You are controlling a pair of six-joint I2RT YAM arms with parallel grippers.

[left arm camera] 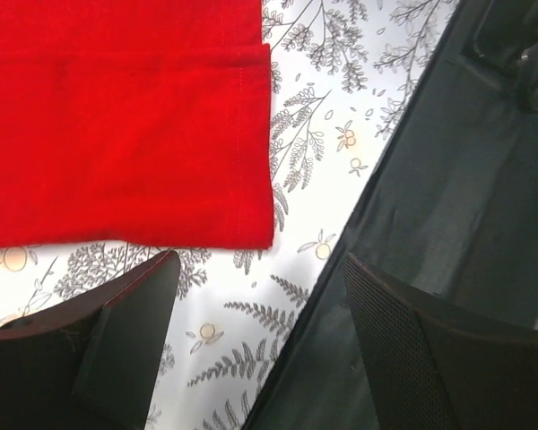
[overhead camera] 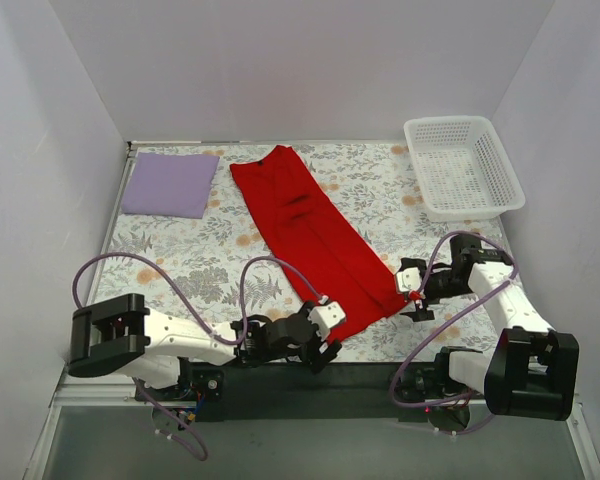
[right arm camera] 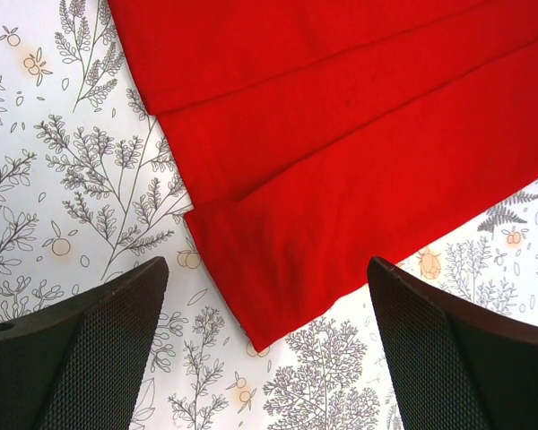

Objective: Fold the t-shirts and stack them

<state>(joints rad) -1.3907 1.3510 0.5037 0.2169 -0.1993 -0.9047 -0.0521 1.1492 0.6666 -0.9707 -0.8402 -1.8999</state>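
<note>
A red t-shirt lies folded into a long strip, running diagonally from the back middle to the near right of the table. Its near end shows in the left wrist view and the right wrist view. A lavender t-shirt rests as a flat folded rectangle at the back left. My left gripper hovers open at the strip's near left corner, nothing between its fingers. At the near right corner my right gripper stands open and empty, fingers wide apart.
A white mesh basket stands at the back right. The table wears a floral cloth, and its dark near edge runs close under my left gripper. Grey walls close in on three sides.
</note>
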